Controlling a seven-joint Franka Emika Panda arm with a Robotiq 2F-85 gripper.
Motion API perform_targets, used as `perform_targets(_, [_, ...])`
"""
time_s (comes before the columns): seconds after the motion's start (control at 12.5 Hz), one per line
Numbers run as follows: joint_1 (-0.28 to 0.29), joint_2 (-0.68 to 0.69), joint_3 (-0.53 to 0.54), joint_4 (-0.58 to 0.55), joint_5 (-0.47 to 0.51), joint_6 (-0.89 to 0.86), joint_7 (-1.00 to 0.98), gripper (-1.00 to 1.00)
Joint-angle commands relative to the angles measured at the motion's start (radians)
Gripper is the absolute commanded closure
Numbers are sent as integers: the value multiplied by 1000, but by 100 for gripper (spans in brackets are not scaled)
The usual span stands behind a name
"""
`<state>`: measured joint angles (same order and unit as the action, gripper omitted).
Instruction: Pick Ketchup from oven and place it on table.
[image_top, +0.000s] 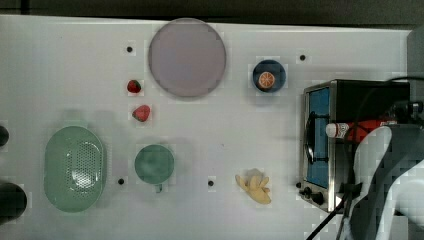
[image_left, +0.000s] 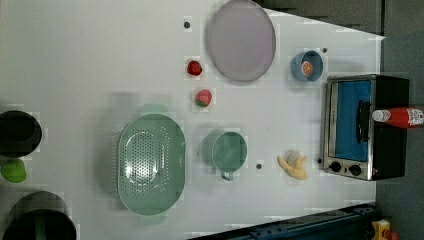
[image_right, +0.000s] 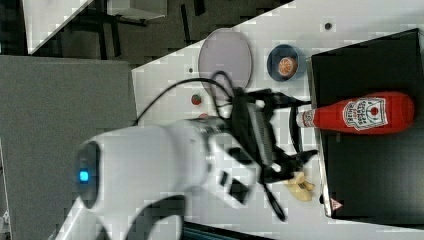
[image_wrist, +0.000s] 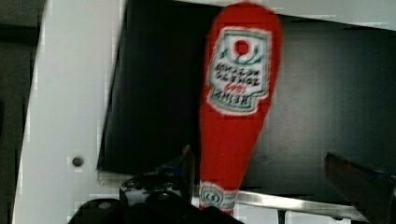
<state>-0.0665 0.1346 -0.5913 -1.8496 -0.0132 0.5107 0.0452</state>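
My gripper (image_wrist: 259, 179) hangs just over the front edge of the oven (image_wrist: 154, 93), its jaws spread wide. In the wrist view one dark finger stands on each side of the Ketchup (image_wrist: 238, 116), neither touching it, with the white-capped neck of the bottle between them. I hold nothing.

The Ketchup lies flat on its side on the black roof of the oven, not inside it. Its cap reaches the front edge above the glass door, and its label faces up. In the right view my white arm (image_right: 150, 160) comes in from the right view's left, and the dark hand with its looping cables sits just in front of the cap.

Past the oven front, on the table (image_top: 65, 65), a small bunch of bananas (image_top: 255, 187) lies near the oven's knob end. Toward the other end of the door stands a blue bowl (image_top: 269, 75) holding an orange piece. Further out sits a large round grey plate (image_top: 186, 57), with two strawberries (image_top: 134, 86) beside it, apart from each other. A green cup (image_top: 154, 164) stands further still, and beyond it a green oval colander (image_top: 74, 167). At the far edge in the left view are dark round containers (image_left: 19, 132) and a small green thing (image_left: 13, 171).
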Motion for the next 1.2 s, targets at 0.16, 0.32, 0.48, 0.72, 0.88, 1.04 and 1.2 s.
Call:
perform_targets(0.16, [-15,94,-21,25,87,22,-5,-100])
perform_targets(0.32, [-45,151,-24,43,117,72,-5,-100])
perform_targets(0.48, [-70,203,-24,57,130,105,-5,-100])
perform_targets(0.72, [-88,261,-21,67,134,125,-5,-100])
perform_targets(0.88, [-90,280,-20,67,152,137,-5,-100])
perform_targets(1.04, [-90,292,-19,67,195,135,-5,-100])
perform_targets(1.2, [-91,297,-19,66,199,138,-5,-90])
